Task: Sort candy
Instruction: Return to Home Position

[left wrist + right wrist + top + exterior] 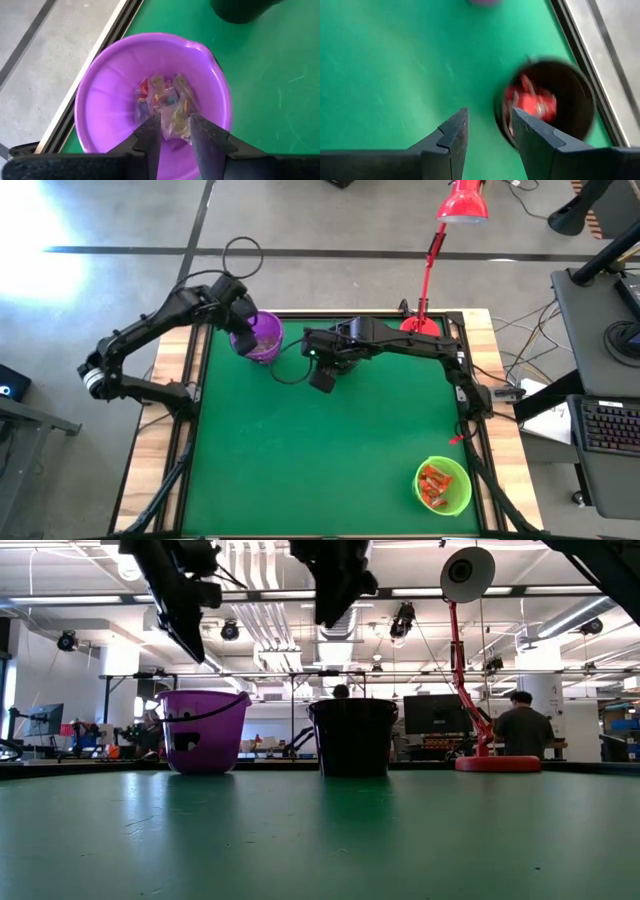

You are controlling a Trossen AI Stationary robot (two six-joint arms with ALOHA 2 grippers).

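Observation:
A purple cup (100,100) stands at the table's far left, holding several candies (162,97) in clear and pale wrappers. My left gripper (175,120) hangs open above the cup's mouth; the candy seen between its fingertips lies down in the cup. A black cup (575,95) with shiny red candies (535,102) stands at the far middle of the table. My right gripper (490,117) hovers open above the table beside it, nothing between its fingers. A green cup (443,485) with orange-red candies (433,480) stands at the near right.
A red desk lamp (425,280) stands on its base (497,762) at the table's far right. The green table surface (320,460) between the cups is bare felt. People show in the room behind, in the low view.

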